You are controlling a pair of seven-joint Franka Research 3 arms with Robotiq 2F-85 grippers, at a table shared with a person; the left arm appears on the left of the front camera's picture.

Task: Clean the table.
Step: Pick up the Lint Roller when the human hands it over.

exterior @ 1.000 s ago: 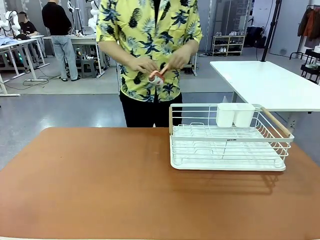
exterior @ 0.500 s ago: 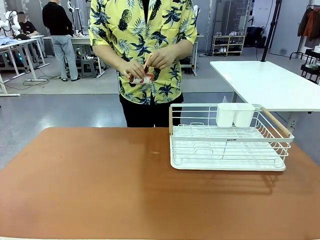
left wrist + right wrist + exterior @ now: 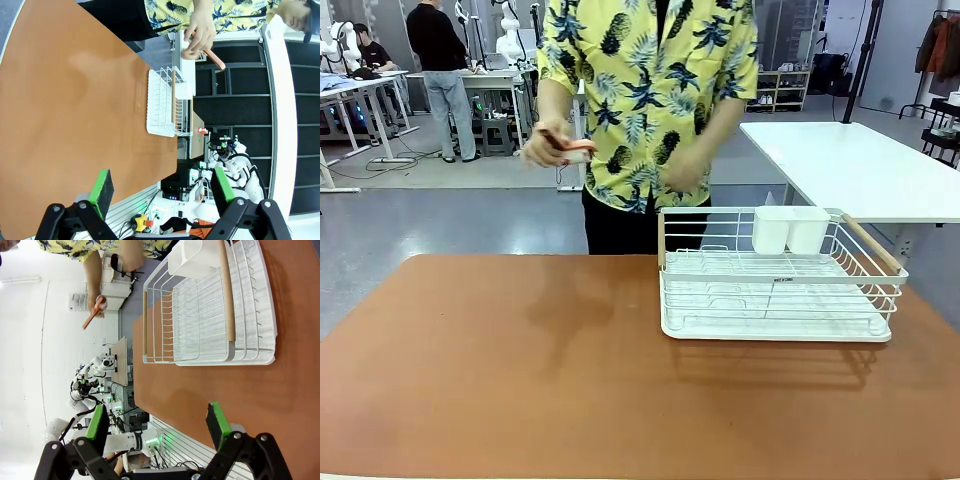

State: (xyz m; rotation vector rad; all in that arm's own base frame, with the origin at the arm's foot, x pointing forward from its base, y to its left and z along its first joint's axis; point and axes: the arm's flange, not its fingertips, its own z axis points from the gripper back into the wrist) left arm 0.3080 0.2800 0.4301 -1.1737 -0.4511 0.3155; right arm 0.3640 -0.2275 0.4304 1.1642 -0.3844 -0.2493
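The big brown table [image 3: 520, 370] is wide from side to side and lies right in front of the robot. It is under both grippers and reaches across to the person [image 3: 650, 90] at the far side. A white dish rack [image 3: 775, 290] sits on the table's right part, with a white cup box [image 3: 790, 230] in its far corner. The rest of the top looks bare.

The left gripper [image 3: 161, 180] hangs above the near edge with its green pads wide apart. It holds nothing. The right gripper [image 3: 156, 420] is the same, wide apart with nothing in it, and the rack is just ahead of it.

The person's hand [image 3: 552, 148] is closed around a small orange-red thing [image 3: 578, 147]. I cannot tell what the thing is. It is a bit long and lies almost flat, pointing side to side. It is up in the air at the far side, to the left of the rack and left of the middle. So it is far ahead of both grippers, and I think the left arm is the nearer one if the thing comes down there. The person's other hand [image 3: 685, 175] is low by the shirt and too blurry to read.

A second ago the person stood more to the left and held the thing in both hands, in front of the belly. Now the person is standing more to the right, and only one hand holds it, out to the left side. The rack is in the same spot.
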